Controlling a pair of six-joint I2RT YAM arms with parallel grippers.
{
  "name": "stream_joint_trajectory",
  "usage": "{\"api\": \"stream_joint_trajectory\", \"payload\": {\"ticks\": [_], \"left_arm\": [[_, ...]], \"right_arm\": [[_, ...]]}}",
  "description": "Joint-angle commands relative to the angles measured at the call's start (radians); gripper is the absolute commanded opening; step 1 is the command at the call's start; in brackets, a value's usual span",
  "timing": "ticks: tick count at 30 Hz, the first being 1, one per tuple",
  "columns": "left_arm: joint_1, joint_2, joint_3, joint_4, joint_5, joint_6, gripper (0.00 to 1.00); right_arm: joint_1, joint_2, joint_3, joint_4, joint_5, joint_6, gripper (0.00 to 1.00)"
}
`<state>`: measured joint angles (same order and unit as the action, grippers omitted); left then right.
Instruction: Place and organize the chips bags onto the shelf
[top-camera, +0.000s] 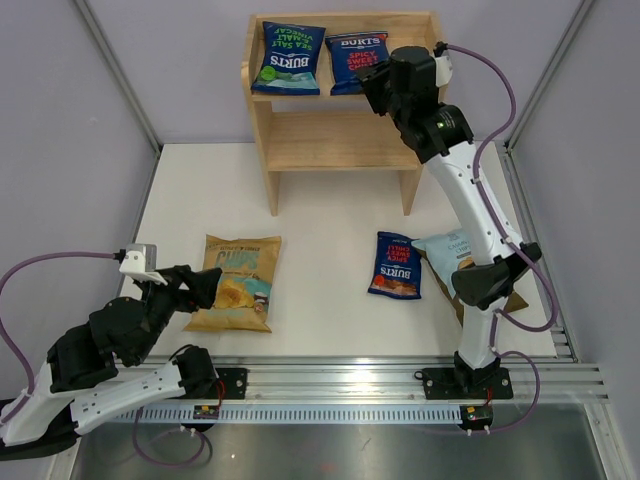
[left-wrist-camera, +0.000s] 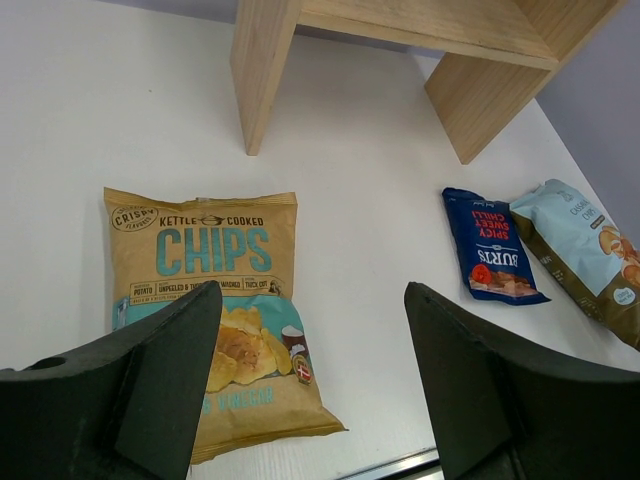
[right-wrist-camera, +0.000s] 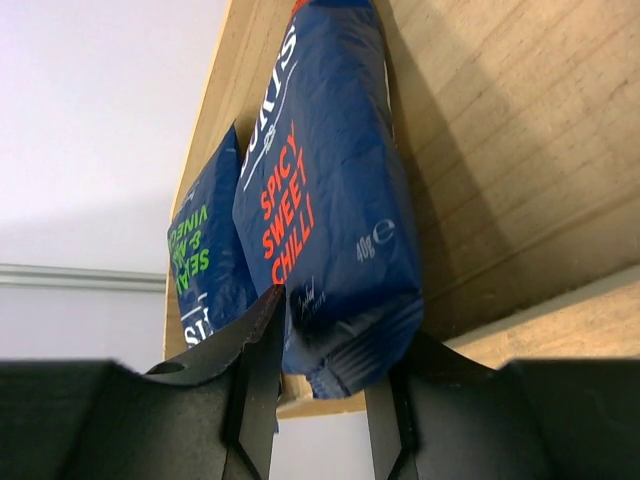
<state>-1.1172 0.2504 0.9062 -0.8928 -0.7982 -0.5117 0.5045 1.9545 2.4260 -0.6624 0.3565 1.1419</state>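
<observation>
Chips bags, top view: we log two on the upper tier of the shelf (top-camera: 340, 140), the green-lettered Burts bag (top-camera: 288, 58) just beside the red-lettered Burts bag (top-camera: 355, 60). The right gripper (top-camera: 376, 92) sits at the lower right corner of the red-lettered one, with its arm stretched out over the table (top-camera: 320, 210). Three bags lie flat on the table: the tan CHIPS bag (top-camera: 240, 283) to the left, a second red-lettered Burts bag (top-camera: 396, 265) to the right, and the light-blue-and-brown bag (top-camera: 447, 258) just beside that, partly hidden behind the right arm. The left gripper (top-camera: 205, 285) is at the left edge of the tan bag. Left wrist view: the fingers (left-wrist-camera: 150, 370) stand wide apart over the near end of the tan CHIPS bag (left-wrist-camera: 205, 250). They do not touch it. The second red-lettered Burts bag (left-wrist-camera: 492, 247) and the light-blue-and-brown bag (left-wrist-camera: 580, 245) lie well to the right, below the shelf (left-wrist-camera: 262, 70) legs. Right wrist view: both fingers (right-wrist-camera: 250, 350) press against the bottom end of the red-lettered Burts bag (right-wrist-camera: 330, 190), one on each side. The bag rests against the shelf (right-wrist-camera: 520, 150) wood, with the green-lettered Burts bag (right-wrist-camera: 205, 265) next to it.
</observation>
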Motion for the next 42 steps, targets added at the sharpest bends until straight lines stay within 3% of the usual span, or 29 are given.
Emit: {"api": "stream_joint_trajectory", "payload": {"ticks": [1,11,18,27,33,40,42], "left_arm": [[0.002,0.001,0.005,0.017,-0.035,-0.010,0.77],[0.002,-0.010,0.005,0.012,-0.042,-0.016,0.76],[0.000,-0.019,0.005,0.005,-0.055,-0.019,0.77],[0.000,-0.033,0.005,0.005,-0.065,-0.024,0.76],[0.002,-0.040,0.005,0.000,-0.073,-0.028,0.77],[0.002,-0.045,0.003,-0.003,-0.072,-0.027,0.77],[0.002,-0.042,0.003,0.000,-0.070,-0.028,0.77]], "right_arm": [[0.002,-0.065,-0.016,0.017,-0.027,0.012,0.41],[0.002,-0.118,-0.139,0.069,-0.059,0.033,0.19],[0.003,-0.075,-0.117,0.101,-0.116,0.076,0.13],[0.020,-0.075,-0.146,0.124,-0.022,0.125,0.11],[0.034,-0.029,-0.081,0.118,0.001,0.130,0.11],[0.043,-0.046,-0.088,0.110,0.038,0.087,0.19],[0.043,-0.063,-0.094,0.103,0.045,0.064,0.28]]}}
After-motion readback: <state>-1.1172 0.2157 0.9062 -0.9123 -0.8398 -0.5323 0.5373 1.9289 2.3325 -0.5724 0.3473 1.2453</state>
